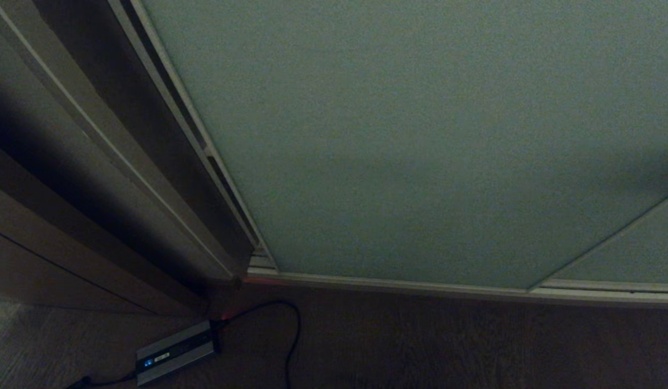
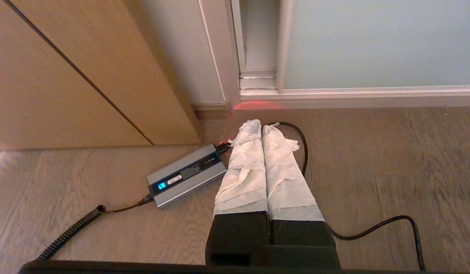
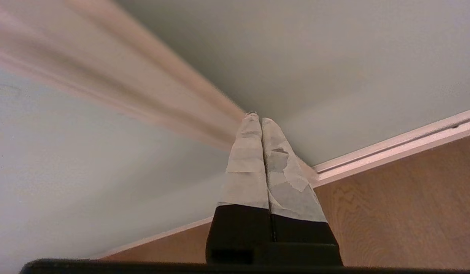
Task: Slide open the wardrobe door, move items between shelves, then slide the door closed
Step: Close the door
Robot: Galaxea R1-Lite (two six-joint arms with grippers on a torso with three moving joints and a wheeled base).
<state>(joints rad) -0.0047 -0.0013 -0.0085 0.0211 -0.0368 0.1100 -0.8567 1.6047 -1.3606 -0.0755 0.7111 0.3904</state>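
Note:
The sliding wardrobe door (image 1: 420, 135) is a pale grey-green panel that fills most of the head view, and its cream-edged left side stands by the wardrobe frame (image 2: 284, 42). The items and the shelves are hidden behind it. My right gripper (image 3: 258, 118) is shut and empty. Its taped tips sit close to the blurred cream frame strip (image 3: 143, 80) where two grey-green panels (image 3: 334, 49) meet, just above the floor track. My left gripper (image 2: 262, 125) is shut on nothing and hangs low over the wooden floor. Neither arm shows in the head view.
A grey power brick (image 2: 187, 175) with a blue light lies on the floor beside the left gripper, and its black cable (image 2: 372, 228) loops across the boards. Brown wooden panels (image 1: 69, 162) stand left of the wardrobe. The cream floor track (image 1: 474, 289) runs along the door's foot.

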